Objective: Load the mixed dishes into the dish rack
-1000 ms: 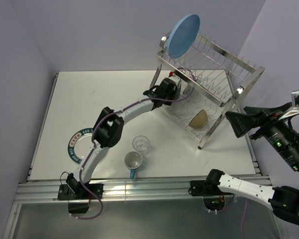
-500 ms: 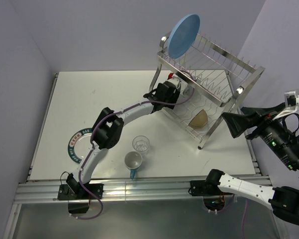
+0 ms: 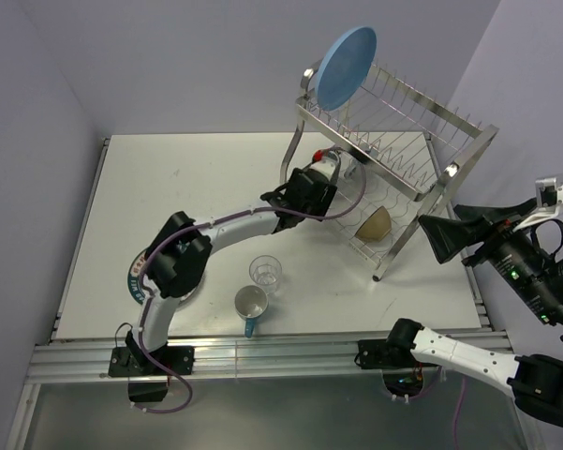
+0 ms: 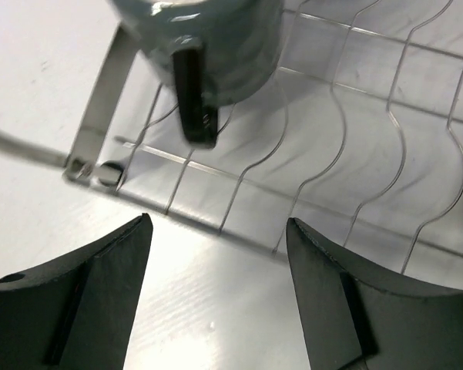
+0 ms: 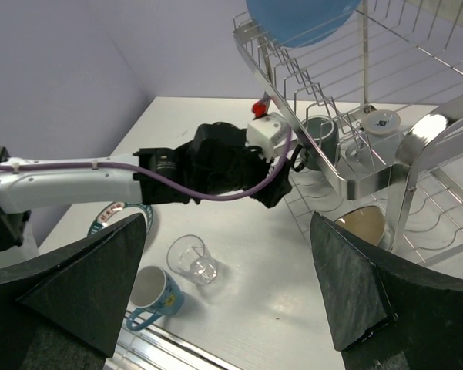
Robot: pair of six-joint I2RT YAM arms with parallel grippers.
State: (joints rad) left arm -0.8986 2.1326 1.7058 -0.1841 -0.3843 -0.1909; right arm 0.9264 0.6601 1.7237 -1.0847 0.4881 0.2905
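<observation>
Four dishes are seen in the dish rack (image 3: 405, 184): the dark mug (image 4: 216, 38) just beyond the left gripper's (image 4: 216, 231) spread, empty fingers, the bowl (image 3: 375, 223) right of it, a clear glass behind the mug and the light-blue plate (image 3: 347, 66) above, while another clear glass (image 3: 265, 272), the white-and-blue mug (image 3: 251, 304) and lettered plate (image 3: 140, 269) are left on the table (image 3: 206, 178), the right gripper (image 5: 227, 220) likewise spread and empty.

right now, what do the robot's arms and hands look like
The left arm and right arm are white links with black joints. A purple cable runs along the left one. The left hand and right hand have black wedge-shaped fingers.
</observation>
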